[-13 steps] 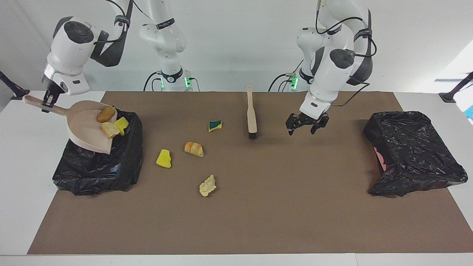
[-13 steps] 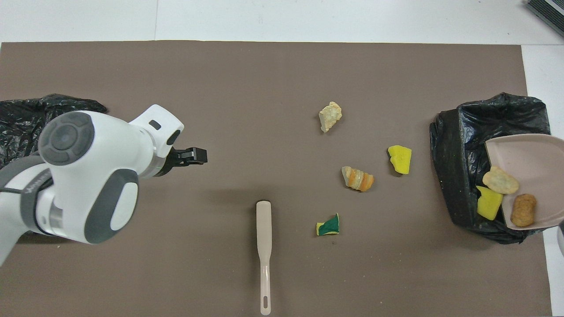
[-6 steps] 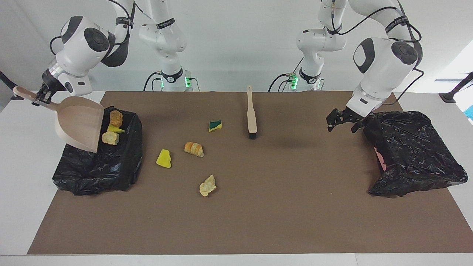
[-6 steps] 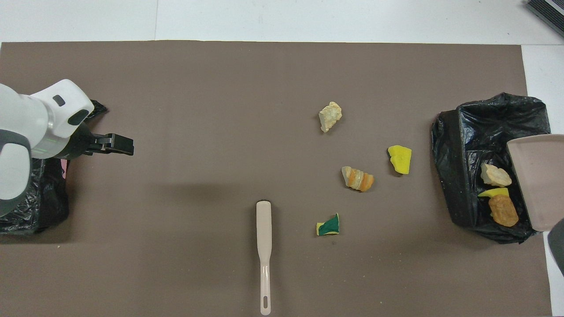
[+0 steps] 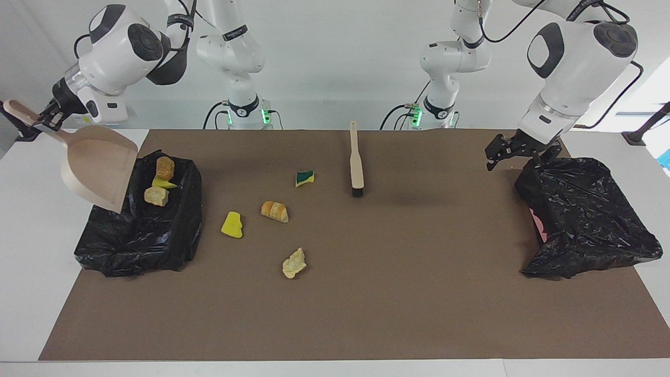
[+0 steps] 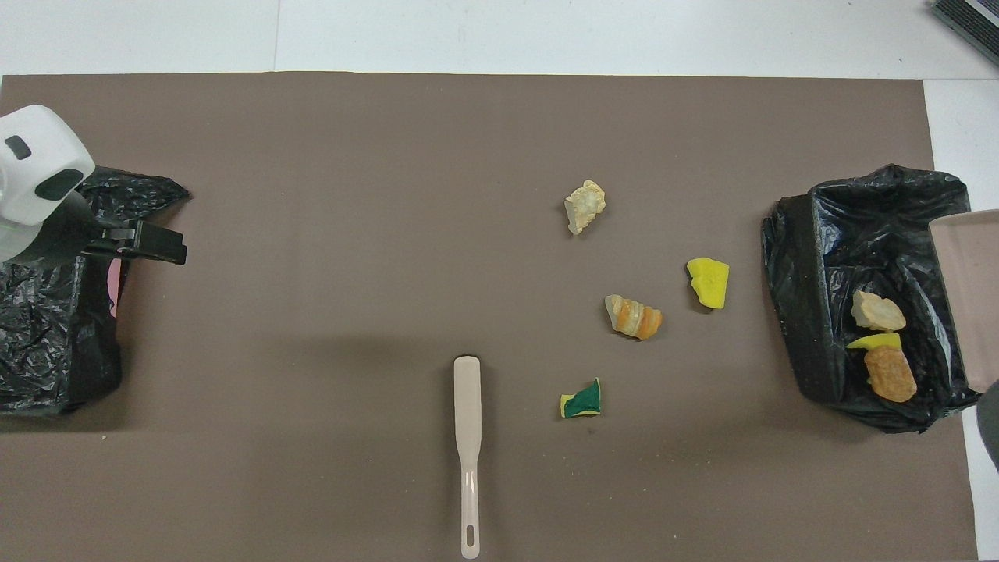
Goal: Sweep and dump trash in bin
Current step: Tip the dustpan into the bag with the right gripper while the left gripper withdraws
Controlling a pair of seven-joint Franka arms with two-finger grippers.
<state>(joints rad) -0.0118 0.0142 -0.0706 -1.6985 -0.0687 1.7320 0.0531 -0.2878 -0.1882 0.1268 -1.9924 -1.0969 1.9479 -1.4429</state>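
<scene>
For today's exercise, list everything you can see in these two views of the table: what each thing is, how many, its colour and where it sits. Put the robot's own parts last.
Brown table mat: one, brown, covering the table.
Black-lined bins: two, black; one at the right arm's end, one at the left arm's end.
Trash bits in the bin at the right arm's end: three, tan, yellow, brown.
Trash bits lying on the mat: four; green-and-yellow sponge, striped tan bread lump, yellow foam wedge, pale rocky chunk.
Beige brush with black bristles: one, lying on the mat near the robots.
Beige plastic dustpan: one, tilted over that bin.
Right gripper: shut on the dustpan's handle.
Left gripper: open, over the other bin's edge.
</scene>
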